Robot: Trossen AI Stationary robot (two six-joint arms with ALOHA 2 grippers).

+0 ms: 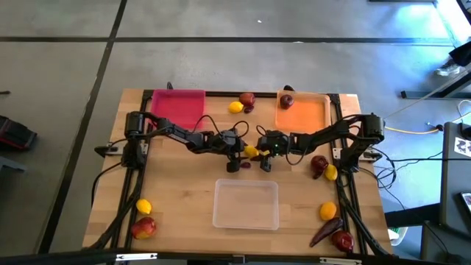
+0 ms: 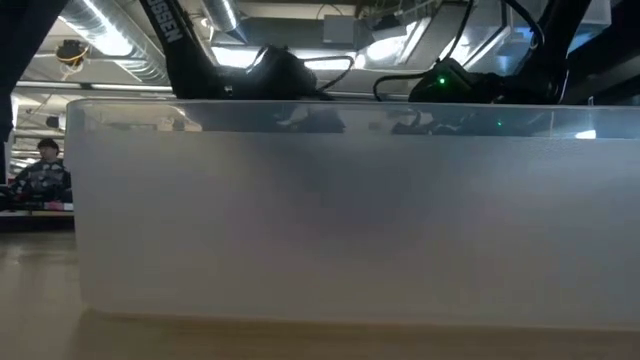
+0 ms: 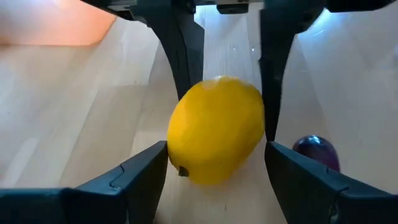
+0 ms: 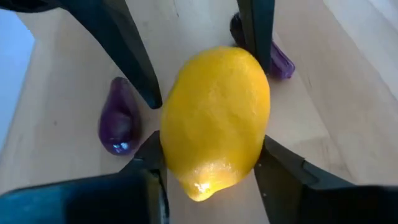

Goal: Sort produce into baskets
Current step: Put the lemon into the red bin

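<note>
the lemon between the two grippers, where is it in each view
High view: the lemon lies at the table's middle, between the left gripper and right gripper.
Low view: not in it; the clear tray fills the picture.
Left wrist view: centre, between both grippers' fingers.
Right wrist view: centre, right fingers against it.
Shared landmark: a purple pod beside the lemon, in both wrist views.

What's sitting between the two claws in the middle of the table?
A yellow lemon, between the left claw and right claw; both wrist views show it.
</note>
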